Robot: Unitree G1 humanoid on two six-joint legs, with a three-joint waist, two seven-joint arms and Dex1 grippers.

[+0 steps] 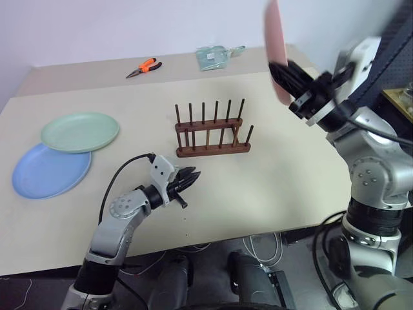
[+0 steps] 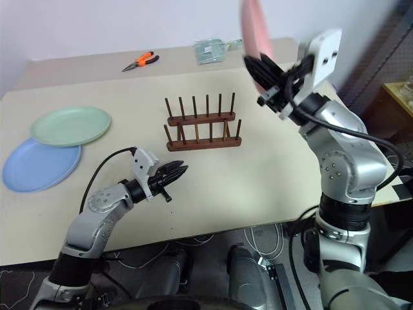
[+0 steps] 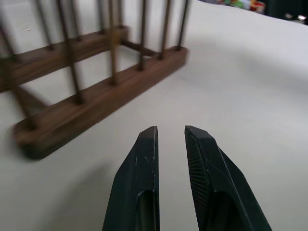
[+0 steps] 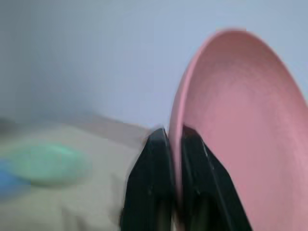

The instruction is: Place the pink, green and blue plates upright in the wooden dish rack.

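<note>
Plate aloft, rack empty.
Right claw pinches the pink plate by its rim, edge-up above the tabletop. Left claw, fingers narrowly apart and holding nothing, hovers near the rack. Green plate overlaps blue plate.

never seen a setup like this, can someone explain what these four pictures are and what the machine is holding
This is a humanoid robot with two arms, each ending in a two-fingered black gripper. Two pictures come from cameras on its head, looking down over a beige table; the other two come from cameras on its wrists.

The right gripper is shut on the rim of a round salmon pink plate, held up on edge. The left gripper holds nothing, its fingers slightly apart.

On the table stand a dark brown wooden dish rack, a pale green plate overlapping a light blue plate, orange-handled pliers and a clear packet.
</note>
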